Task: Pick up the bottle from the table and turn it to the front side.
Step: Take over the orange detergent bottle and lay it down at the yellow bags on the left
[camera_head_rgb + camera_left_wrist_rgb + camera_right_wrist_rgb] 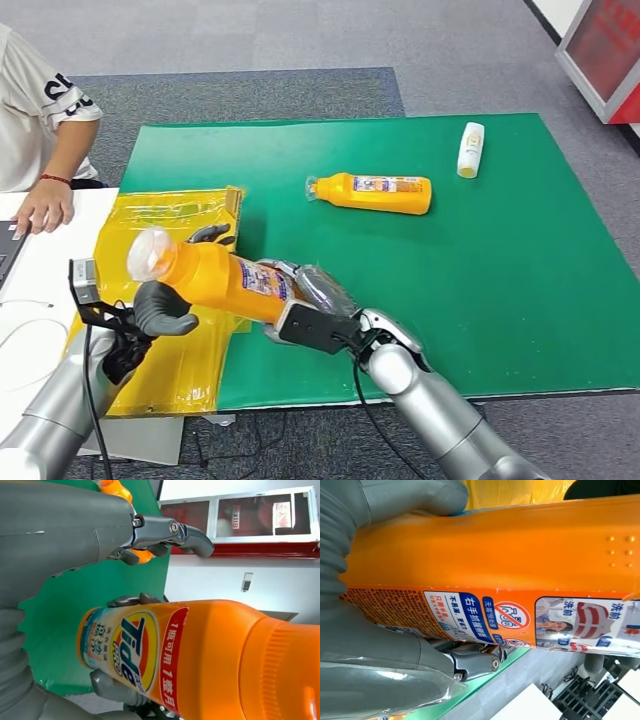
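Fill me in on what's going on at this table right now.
The robot is holding an orange detergent bottle lifted off the green mat, lying sideways between both hands. The right robot hand grips its base end, and the left robot hand is open around it near the clear cap. A second orange bottle and a small white bottle lie on the mat. A yellow bag sits under the left hand, and a person rests a hand at the table's corner.

orange bottle (pixel 219 275), blue-white label | green mat (pixel 528 250) | yellow bag (pixel 170 215) | white bottle (pixel 470 150)
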